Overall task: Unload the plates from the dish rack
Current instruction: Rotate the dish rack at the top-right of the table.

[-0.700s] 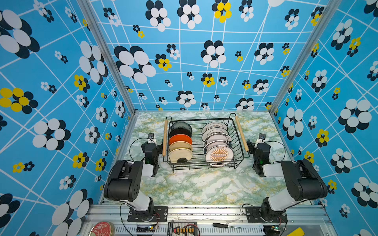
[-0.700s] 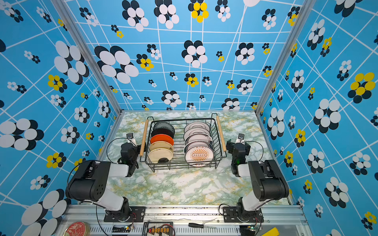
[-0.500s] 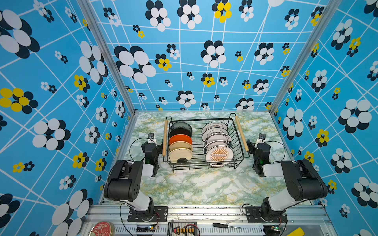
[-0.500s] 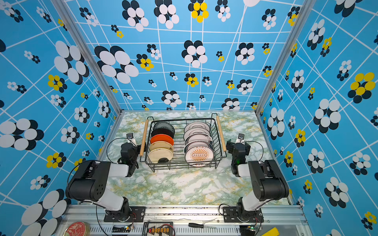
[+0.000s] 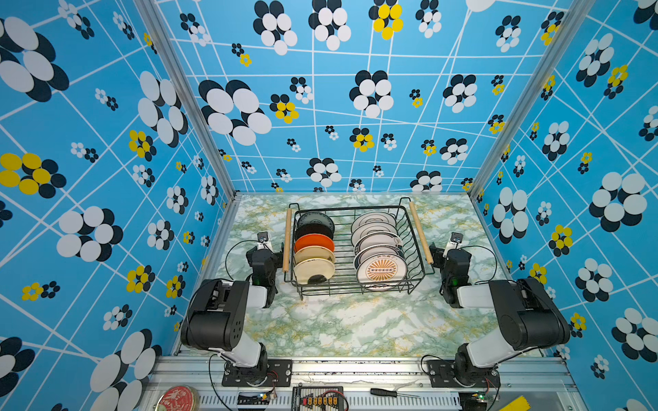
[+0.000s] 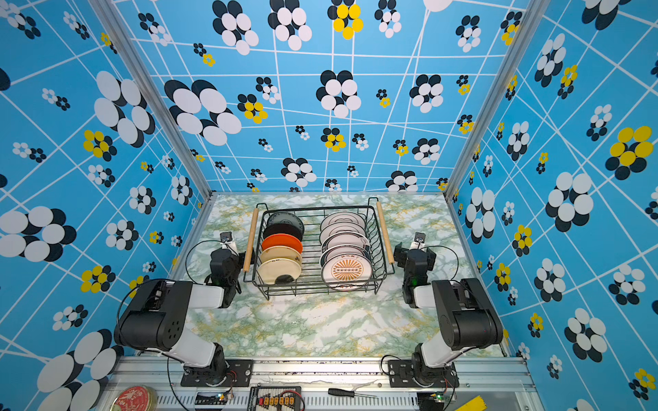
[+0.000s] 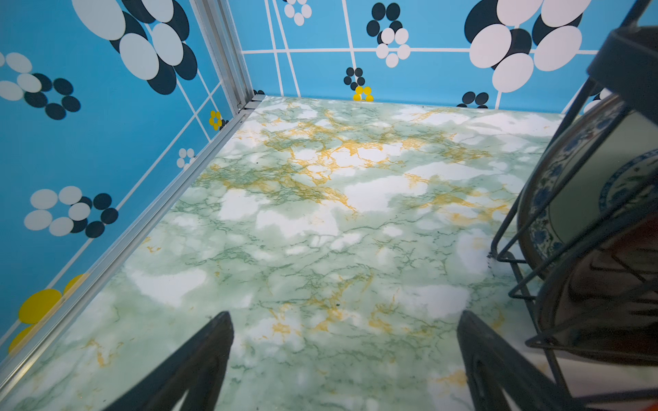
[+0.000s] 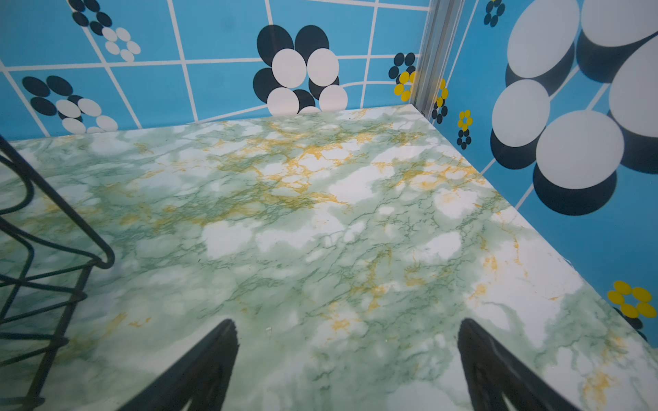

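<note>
The left gripper (image 7: 345, 316) is holding its dark fingers (image 7: 199, 356) spread wide, with only the bare marbled table (image 7: 320, 220) showing between them. The finger bases are running off the frame edge. Just beside it, on its inner side, the dish rack (image 7: 539, 167) is standing, cropped to one corner of black wire. Behind the wires a blue-patterned plate (image 7: 536, 229) and a darker one next to it are blurring together, too soft to make out.

The right gripper (image 8: 347, 322) is likewise gaping over the table and gripping nothing. The rack's other end is showing just inside it as a few out-of-focus wires.

In both top views each gripper is sitting under its own wrist, so the fingers are hidden there. Between the two arms the rack is resting on the table, with a wooden handle (image 5: 286, 242) facing each gripper. I cannot tell whether handle and gripper are touching.

The plates (image 5: 381, 268) are standing on edge in two rows, one toward each gripper. Each plate is overlapping the one behind it, so only the front faces are showing fully. Behind the arm bases a red tin lid (image 5: 178, 398) is being cut off by the frame edge.
</note>
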You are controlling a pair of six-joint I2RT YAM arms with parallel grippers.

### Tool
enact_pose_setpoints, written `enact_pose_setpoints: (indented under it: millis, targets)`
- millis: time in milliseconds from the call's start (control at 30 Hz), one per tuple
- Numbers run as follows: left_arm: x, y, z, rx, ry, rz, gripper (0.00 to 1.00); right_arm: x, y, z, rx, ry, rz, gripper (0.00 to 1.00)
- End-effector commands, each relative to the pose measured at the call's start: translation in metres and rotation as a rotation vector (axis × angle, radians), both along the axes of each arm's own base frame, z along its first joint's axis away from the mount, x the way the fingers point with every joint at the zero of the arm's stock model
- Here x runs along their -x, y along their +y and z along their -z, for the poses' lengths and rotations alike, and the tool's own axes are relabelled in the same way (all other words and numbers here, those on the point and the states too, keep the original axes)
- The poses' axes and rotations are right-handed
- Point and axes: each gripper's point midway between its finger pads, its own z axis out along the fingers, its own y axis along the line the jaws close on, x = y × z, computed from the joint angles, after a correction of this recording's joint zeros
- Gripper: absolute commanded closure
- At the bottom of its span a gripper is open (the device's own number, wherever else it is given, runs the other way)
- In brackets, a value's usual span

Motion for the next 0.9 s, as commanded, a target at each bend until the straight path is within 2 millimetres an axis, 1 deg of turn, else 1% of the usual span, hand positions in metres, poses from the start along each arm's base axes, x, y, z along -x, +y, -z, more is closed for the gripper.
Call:
enact_pose_setpoints:
  millis: [0, 233, 300, 400, 467, 533, 633, 700, 767, 867]
  targets:
    - [0.004, 0.000, -0.002, -0.010, -0.004, 0.013, 0.01, 0.003, -0.002, -0.003, 0.009, -0.002, -0.005, 0.01]
    - [0.004, -0.001, -0.002, -0.010, -0.004, 0.015, 0.01, 0.003, -0.002, -0.003, 0.011, -0.006, -0.002, 0.01]
    - [0.004, 0.000, -0.002, -0.010, -0.005, 0.014, 0.01, 0.004, -0.002, -0.006, 0.012, -0.006, 0.000, 0.01]
    - [0.004, 0.000, -0.002, -0.010, -0.005, 0.014, 0.01, 0.005, -0.003, -0.017, 0.013, 0.007, -0.001, 0.01]
    - [0.004, 0.003, -0.007, -0.014, 0.007, -0.005, 0.01, 0.003, 0.000, -0.019, 0.018, 0.044, -0.017, 0.01]
    - [0.002, 0.004, -0.016, -0.016, 0.028, -0.012, 0.01, 0.002, 0.001, -0.022, 0.012, 0.075, -0.021, 0.01]
    - [0.001, 0.005, -0.027, -0.016, 0.046, -0.022, 0.01, 0.003, -0.001, -0.031, -0.012, 0.091, 0.000, 0.01]
    - [0.005, 0.005, -0.032, -0.017, 0.028, -0.019, 0.01, 0.006, -0.003, -0.039, -0.023, 0.082, 0.019, 0.01]
    - [0.009, 0.010, -0.038, -0.016, 0.011, -0.052, 0.01, 0.010, -0.007, -0.049, -0.040, 0.069, 0.053, 0.01]
    - [0.015, 0.013, -0.046, 0.016, 0.039, -0.077, 0.01, 0.016, -0.008, -0.057, -0.062, 0.104, 0.067, 0.01]
